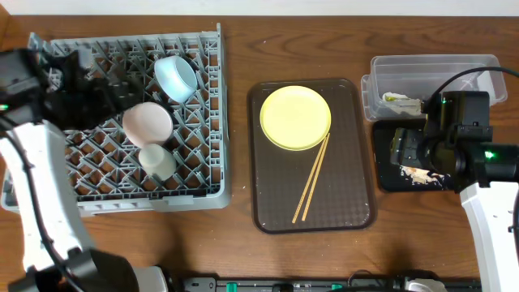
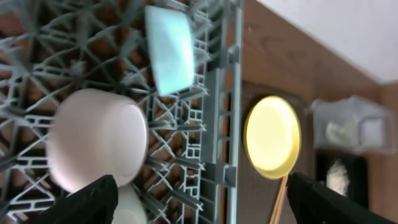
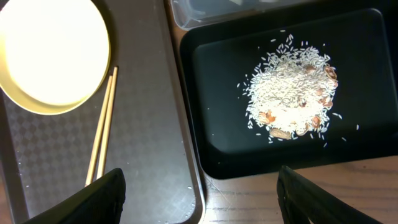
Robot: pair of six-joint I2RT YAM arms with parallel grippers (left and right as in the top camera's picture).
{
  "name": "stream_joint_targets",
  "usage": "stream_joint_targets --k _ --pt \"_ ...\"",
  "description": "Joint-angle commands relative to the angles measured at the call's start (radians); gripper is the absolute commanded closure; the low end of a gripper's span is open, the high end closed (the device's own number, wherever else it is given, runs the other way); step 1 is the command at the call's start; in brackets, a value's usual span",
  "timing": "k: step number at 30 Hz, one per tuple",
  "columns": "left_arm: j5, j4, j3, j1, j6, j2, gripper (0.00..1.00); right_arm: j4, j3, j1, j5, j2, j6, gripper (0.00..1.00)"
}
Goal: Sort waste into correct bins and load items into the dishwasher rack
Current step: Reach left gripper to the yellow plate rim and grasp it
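The grey dishwasher rack [image 1: 217, 122] holds a light-blue bowl [image 1: 176, 77], a white bowl [image 1: 147, 124] and a cream cup [image 1: 157, 161]. My left gripper [image 1: 113, 93] hovers over the rack, open and empty, its jaws [image 2: 211, 205] above the white bowl [image 2: 99, 140]. The yellow plate [image 1: 295, 118] and two chopsticks [image 1: 312, 180] lie on the brown tray. The wrapper [image 1: 400, 101] lies in the clear tub [image 1: 434, 69]. Rice crumbs [image 3: 289, 90] lie in the black tray [image 3: 211, 124]. My right gripper [image 3: 199, 199] hangs open and empty over that tray's left edge.
The brown serving tray [image 1: 357, 203] sits mid-table between the rack and the two bins. Bare wooden table shows in front of the rack and trays. The clear tub stands right behind the black tray [image 1: 388, 180].
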State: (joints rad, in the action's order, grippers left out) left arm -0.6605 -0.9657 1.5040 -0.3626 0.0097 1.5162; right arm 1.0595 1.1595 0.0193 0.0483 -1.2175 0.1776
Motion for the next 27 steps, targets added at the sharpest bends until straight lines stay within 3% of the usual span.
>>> stream_joint_targets --k 1,7,14,21,27 --pt "0.174 0.001 0.012 0.154 -0.015 -0.011 0.11 -0.004 0.01 0.006 -0.006 0.0 -0.01 0.24" --pt "0.404 0.05 0.009 0.478 -0.015 0.048 0.09 0.005 0.01 0.007 -0.02 0.0 0.032 0.28" --pt "0.476 0.188 0.009 0.79 -0.014 0.217 0.09 0.011 0.01 0.007 -0.022 0.0 0.039 0.27" --pt "0.624 0.266 0.009 0.985 0.028 0.406 0.09 0.025 0.01 0.007 -0.022 0.0 0.039 0.27" --pt "0.701 0.291 0.009 1.074 0.05 0.503 0.09 0.025 0.01 0.007 -0.022 0.0 0.039 0.27"
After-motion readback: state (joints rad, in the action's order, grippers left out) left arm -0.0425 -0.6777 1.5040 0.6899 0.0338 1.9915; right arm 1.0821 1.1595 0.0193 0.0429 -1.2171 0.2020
